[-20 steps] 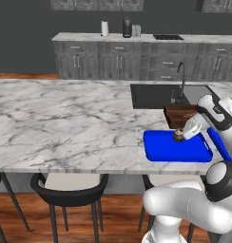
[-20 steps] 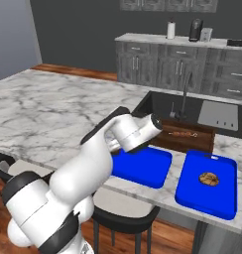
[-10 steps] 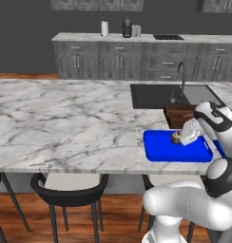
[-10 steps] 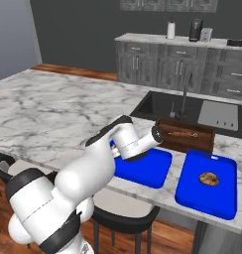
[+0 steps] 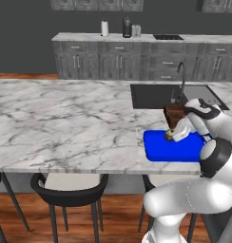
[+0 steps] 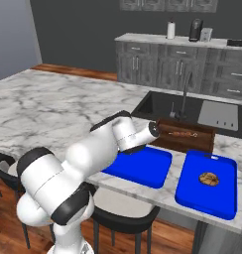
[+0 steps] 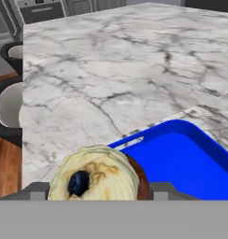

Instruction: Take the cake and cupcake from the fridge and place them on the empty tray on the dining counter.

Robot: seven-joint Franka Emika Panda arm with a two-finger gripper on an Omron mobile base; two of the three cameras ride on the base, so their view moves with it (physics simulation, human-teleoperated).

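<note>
Marble covered the long dining counter (image 5: 65,121), and near its sink edge lay the empty blue tray (image 5: 172,147), beside a second blue tray (image 6: 207,183) and in front of a wooden tray (image 6: 185,135). Above the empty tray's near corner hung the end effector (image 5: 171,136), pinching the cupcake (image 7: 95,175) between its fingertips (image 7: 160,189), cream top facing the hand camera.

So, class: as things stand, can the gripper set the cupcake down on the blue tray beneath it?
Probably yes: the gripper holds the cupcake low over the blue tray, whose surface below looks bare.
</note>
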